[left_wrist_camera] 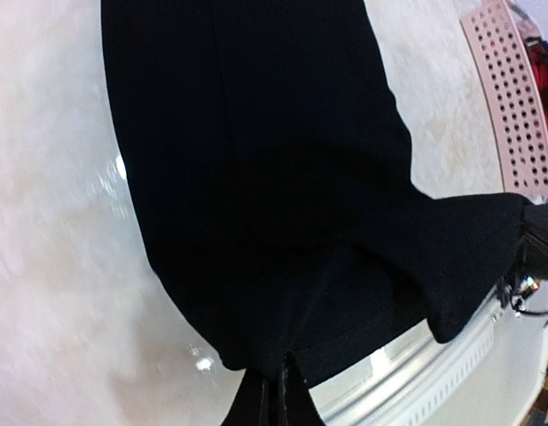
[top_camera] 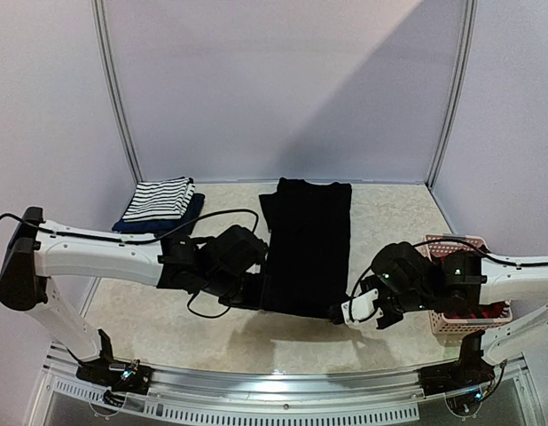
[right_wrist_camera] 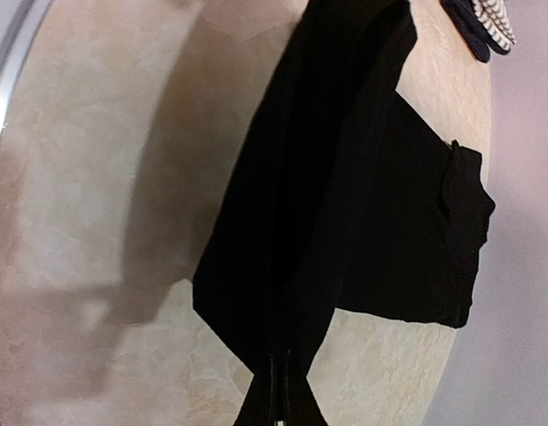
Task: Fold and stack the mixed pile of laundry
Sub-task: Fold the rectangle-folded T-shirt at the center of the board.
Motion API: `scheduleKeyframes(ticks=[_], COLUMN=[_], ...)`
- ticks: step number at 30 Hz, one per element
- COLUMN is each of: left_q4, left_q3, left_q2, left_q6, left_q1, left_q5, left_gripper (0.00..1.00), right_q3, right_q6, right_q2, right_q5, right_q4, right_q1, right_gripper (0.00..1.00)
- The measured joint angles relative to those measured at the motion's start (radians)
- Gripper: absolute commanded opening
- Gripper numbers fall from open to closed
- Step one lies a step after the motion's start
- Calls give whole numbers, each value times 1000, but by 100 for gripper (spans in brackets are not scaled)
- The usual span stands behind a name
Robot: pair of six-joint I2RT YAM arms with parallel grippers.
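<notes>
We see the large black shirt [top_camera: 305, 244], soft cloth folded into a long strip, lying down the middle of the pale stone-patterned worktop [top_camera: 389, 226]. It reaches from close to the far edge toward the near edge. The left gripper [left_wrist_camera: 277, 395] is clamped tight on the shirt's near left corner, with the dark cloth bunching up into its closed fingers. The right gripper [right_wrist_camera: 279, 390] is likewise pinched on the near right corner, where the fabric rises off the worktop in a taut fold (in its wrist view the cloth narrows to a point right at the fingertips). The rest of the shirt lies flat.

At the far left corner, the black-and-white striped tank top [top_camera: 159, 197] sits folded on top of the navy piece [top_camera: 190, 211], whose dark edge shows along its near and right sides. Both lie well apart from the black shirt.

By the right edge, toward the near corner, stands the pink slotted plastic basket [top_camera: 450, 326], partly hidden behind the right arm. The red-black plaid shirt [top_camera: 489, 312] lies inside it.
</notes>
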Motion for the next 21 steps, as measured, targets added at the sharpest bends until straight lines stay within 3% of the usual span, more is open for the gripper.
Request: scheduleKeyframes(ticks=[9,21], left_q4=[-23,32], left_q3=[183,417], left_q2=[142,424], left_q6=[178,343], left_q1=[145,361], left_q5=[-18,79], left_gripper=[0,0], right_q3=[97,335], right_q6=[-19,-33], right_q2=[93,465], right_q5=[18,-19], right_q4=[130,234], right_q1=[-212,-422], right_gripper=[0,0])
